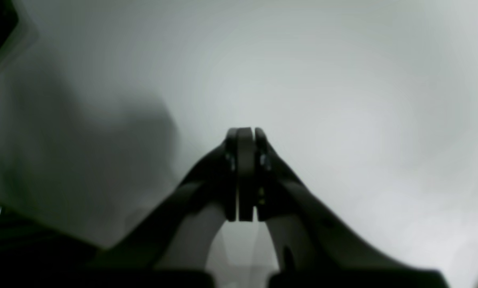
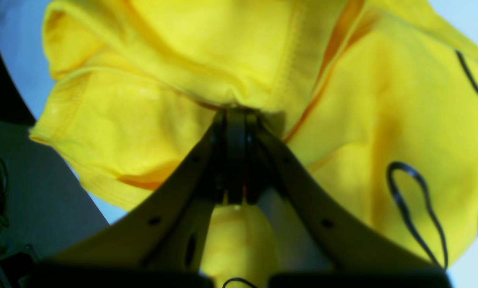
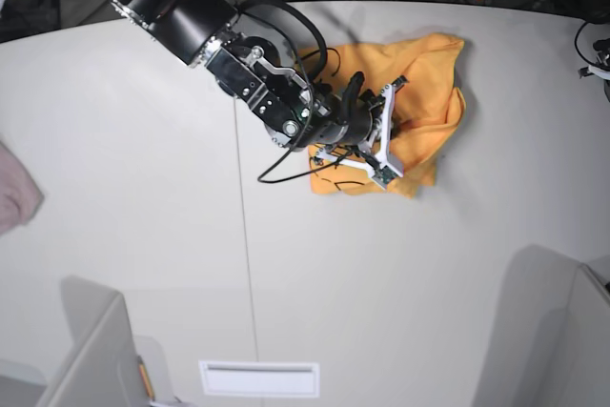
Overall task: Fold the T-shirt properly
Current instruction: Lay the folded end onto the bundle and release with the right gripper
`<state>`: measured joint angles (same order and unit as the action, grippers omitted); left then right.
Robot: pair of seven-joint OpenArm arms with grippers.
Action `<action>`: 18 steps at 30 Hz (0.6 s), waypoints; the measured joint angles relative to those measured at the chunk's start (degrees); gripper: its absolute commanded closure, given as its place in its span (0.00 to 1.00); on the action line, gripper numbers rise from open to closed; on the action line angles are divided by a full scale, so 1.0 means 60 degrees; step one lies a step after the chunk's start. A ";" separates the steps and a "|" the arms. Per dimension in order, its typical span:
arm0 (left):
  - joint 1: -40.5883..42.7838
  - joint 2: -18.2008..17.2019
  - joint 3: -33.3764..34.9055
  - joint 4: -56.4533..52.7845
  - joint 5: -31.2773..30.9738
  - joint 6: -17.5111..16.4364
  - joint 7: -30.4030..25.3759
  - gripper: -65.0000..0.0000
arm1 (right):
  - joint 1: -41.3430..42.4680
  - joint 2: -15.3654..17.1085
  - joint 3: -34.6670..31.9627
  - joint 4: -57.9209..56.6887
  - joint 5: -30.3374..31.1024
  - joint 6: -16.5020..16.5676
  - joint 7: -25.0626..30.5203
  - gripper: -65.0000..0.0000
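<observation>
Your right end effector (image 2: 236, 114) is clamped on the T-shirt (image 3: 426, 102), its jaws pressed together on a bunched ridge of yellow fabric beside a stitched seam. In the right wrist view the cloth fills almost the whole frame, with black cursive lettering (image 2: 417, 208) looping across the lower right part.

From the base view you see the T-shirt lying crumpled on the white tabletop (image 3: 400, 274), toward the far side and right of the centre seam, with your right arm reaching in from the upper left and lying over the garment's left half.

Your left end effector (image 1: 245, 134) has its jaws pressed together on nothing, over bare pale tabletop surface. It shows partly at the right edge of the base view.

A pinkish cloth (image 3: 14, 193) sits at the tabletop's left edge, well apart from the T-shirt.
</observation>
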<state>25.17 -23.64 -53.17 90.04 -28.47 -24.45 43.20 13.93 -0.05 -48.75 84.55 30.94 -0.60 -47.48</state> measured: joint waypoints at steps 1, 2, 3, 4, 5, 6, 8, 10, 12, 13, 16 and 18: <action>0.0018 0.0018 -0.0007 -0.0004 0.0040 0.0000 0.0025 1.00 | 0.0025 -0.0025 0.0000 -0.0011 0.0011 0.0000 0.0025 1.00; 0.0007 0.0018 -0.0007 -0.0004 0.0029 0.0004 0.0018 1.00 | 0.0095 -0.0058 0.0000 -0.0036 0.0011 0.0000 0.0040 1.00; -0.0022 0.0011 -0.0004 -0.0004 0.0025 0.0004 0.0007 1.00 | 0.0168 -0.0204 0.0011 -0.0127 -0.0007 -0.0004 0.0066 1.00; -0.0040 -0.0007 0.0000 0.0000 0.0004 -0.0004 -0.0018 1.00 | 0.0251 -0.0444 0.0040 -0.0342 -0.0073 -0.0007 0.0138 1.00; -0.0055 -0.0011 0.0004 0.0000 -0.0015 -0.0004 -0.0018 1.00 | 0.0339 -0.0710 0.0047 -0.0612 -0.0076 -0.0004 0.0357 1.00; -0.0058 -0.0004 0.0000 0.0011 -0.0018 0.0000 -0.0022 1.00 | 0.0437 -0.0976 0.0044 -0.0911 -0.0011 0.0004 0.0841 1.00; -0.0040 -0.0007 0.0015 0.0015 0.0022 0.0000 -0.0011 1.00 | 0.0517 -0.1341 -0.0040 -0.1424 0.0146 0.0062 0.2069 1.00; -0.0040 0.0000 0.0018 0.0018 0.0015 0.0000 -0.0007 1.00 | 0.0521 -0.1388 -0.0062 -0.1687 0.0131 0.0066 0.3483 1.00; -0.0040 0.0004 0.0026 0.0018 -0.0025 -0.0004 -0.0011 1.00 | 0.0514 -0.1228 -0.0066 -0.1818 0.0117 0.0018 0.4994 1.00; -0.0051 -0.0004 0.0044 0.0015 -0.0036 -0.0004 -0.0011 1.00 | 0.0576 -0.1177 -0.0186 -0.1887 0.0109 -0.0055 0.5380 1.00; -0.0036 0.0000 0.0051 -0.0007 -0.0007 0.0000 -0.0011 1.00 | 0.1158 -0.1162 -0.0896 -0.2091 0.0590 -0.0080 0.5351 1.00; -0.0029 0.0000 0.0055 0.0000 -0.0007 0.0000 -0.0011 1.00 | 0.1341 -0.1235 -0.1242 -0.1854 0.0918 -0.0036 0.4896 1.00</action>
<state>24.99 -23.64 -52.84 90.04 -28.51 -24.45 43.13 21.98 -7.46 -56.21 73.43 36.45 -0.82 -18.11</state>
